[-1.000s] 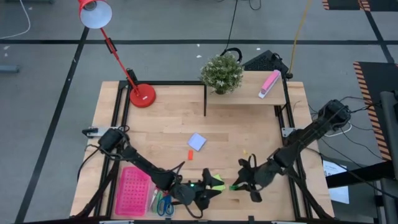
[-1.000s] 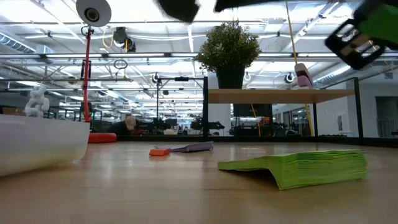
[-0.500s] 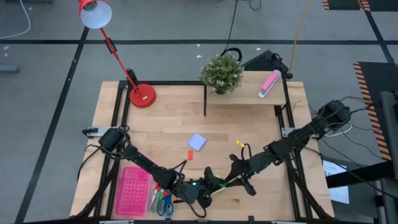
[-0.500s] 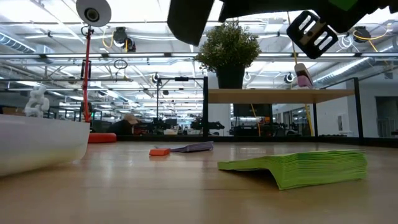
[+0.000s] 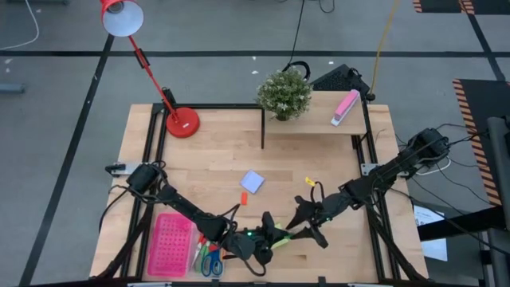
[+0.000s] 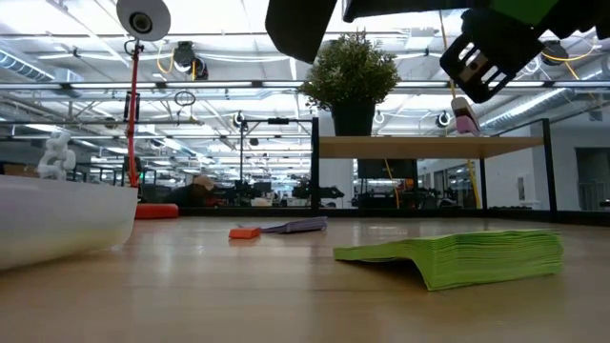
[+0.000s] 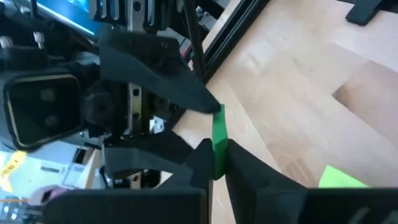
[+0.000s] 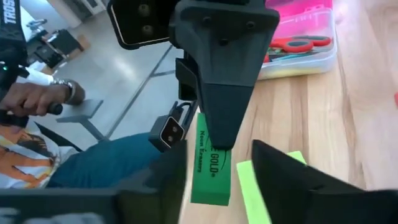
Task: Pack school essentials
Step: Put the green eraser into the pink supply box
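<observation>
green eraser (image 8: 209, 169) partly covered by the left hand (image 8: 219, 146) gripping it, its print cut short, scissors (image 8: 292, 44) half hidden in the clear box (image 8: 311, 59), person (image 8: 37, 99) cut off by the edge, yellow tag (image 5: 309, 181) on the right arm only a speck from above

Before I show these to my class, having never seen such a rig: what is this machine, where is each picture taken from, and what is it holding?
It is a table robot with two dark arms, the left arm and the right arm, each ending in two-finger jaws. One picture looks straight down from above, one looks level across the table top, and two come from cameras on the wrists. On the wooden table lie a green note pad, a pale-blue note pad, a small orange block and a pink tray beside scissors. Near the front edge both arms meet in the air at a green block; the left jaws pinch it, as if for a handover.
</observation>
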Motion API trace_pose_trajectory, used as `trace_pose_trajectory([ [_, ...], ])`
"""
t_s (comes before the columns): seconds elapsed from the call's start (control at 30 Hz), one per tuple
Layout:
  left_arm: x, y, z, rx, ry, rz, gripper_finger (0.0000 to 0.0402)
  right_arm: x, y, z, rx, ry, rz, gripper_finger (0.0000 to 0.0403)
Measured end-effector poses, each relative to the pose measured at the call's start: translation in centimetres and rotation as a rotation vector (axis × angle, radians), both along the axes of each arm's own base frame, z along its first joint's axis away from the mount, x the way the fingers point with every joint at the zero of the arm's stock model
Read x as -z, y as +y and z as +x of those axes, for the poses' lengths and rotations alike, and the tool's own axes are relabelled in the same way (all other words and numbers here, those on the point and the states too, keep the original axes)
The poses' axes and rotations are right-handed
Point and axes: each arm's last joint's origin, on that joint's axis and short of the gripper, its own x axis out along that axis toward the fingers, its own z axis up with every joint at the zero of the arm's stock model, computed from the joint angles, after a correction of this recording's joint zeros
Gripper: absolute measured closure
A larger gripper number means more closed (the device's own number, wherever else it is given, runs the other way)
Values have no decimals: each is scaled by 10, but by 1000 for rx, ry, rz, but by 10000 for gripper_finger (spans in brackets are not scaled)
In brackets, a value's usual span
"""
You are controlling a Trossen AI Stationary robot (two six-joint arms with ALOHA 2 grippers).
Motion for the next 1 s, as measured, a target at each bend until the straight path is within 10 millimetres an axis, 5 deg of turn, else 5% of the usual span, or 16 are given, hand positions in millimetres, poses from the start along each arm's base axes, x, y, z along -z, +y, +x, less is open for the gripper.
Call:
trace_pose_trajectory([
  [0.3, 0, -12, -15, -90, 33, -73, 388, -16, -15, -9, 10, -22, -68, 150],
  [0.57, -17, -23, -50, -236, 89, -206, 368, -23, -24, -25, 26, 43, -131, 149],
  [1.0, -35, -50, -135, -380, 253, -518, 374, -22, -29, -30, 16, 56, -236, 167],
])
